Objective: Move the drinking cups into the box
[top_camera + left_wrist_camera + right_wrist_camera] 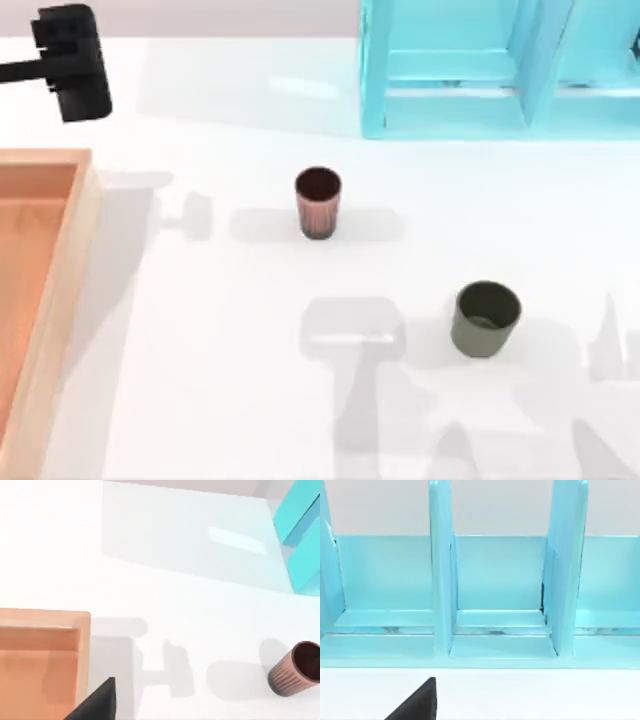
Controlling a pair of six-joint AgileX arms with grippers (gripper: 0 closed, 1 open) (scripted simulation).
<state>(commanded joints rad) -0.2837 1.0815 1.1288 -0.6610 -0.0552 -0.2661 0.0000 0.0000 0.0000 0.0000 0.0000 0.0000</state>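
While the left arm sits high at the table's far-left corner, the left gripper [72, 62] appears in the top view as a dark block at about 10 o'clock from the table's centre; whether its fingers stand wide or narrow cannot be told, and it holds and touches nothing visible. A dark finger [97, 703] of this gripper edges into the left wrist view, just beside the corner of the box. From this gripper, the box [82, 215] lies nearest, at about 6 o'clock, running along the table's left side with its light rim walls and orange-brown floor; no cup lies inside the visible part. Farther out, at roughly 4 o'clock from the gripper, the copper-brown tumbler [318, 202] stands upright near the table's centre, dark inside, well apart from both box and gripper; the left wrist view shows the same ribbed tumbler on the white table [220, 380]. Beyond it, again toward 4 o'clock, the olive-grey cup [485, 318] stands upright, well apart from the tumbler. At 1 o'clock from the table's centre stands the cyan shelf frame [450, 115]. A dark finger [417, 703] of the right gripper shows in the right wrist view, facing the shelf frame's upright dividers; its opening cannot be told.
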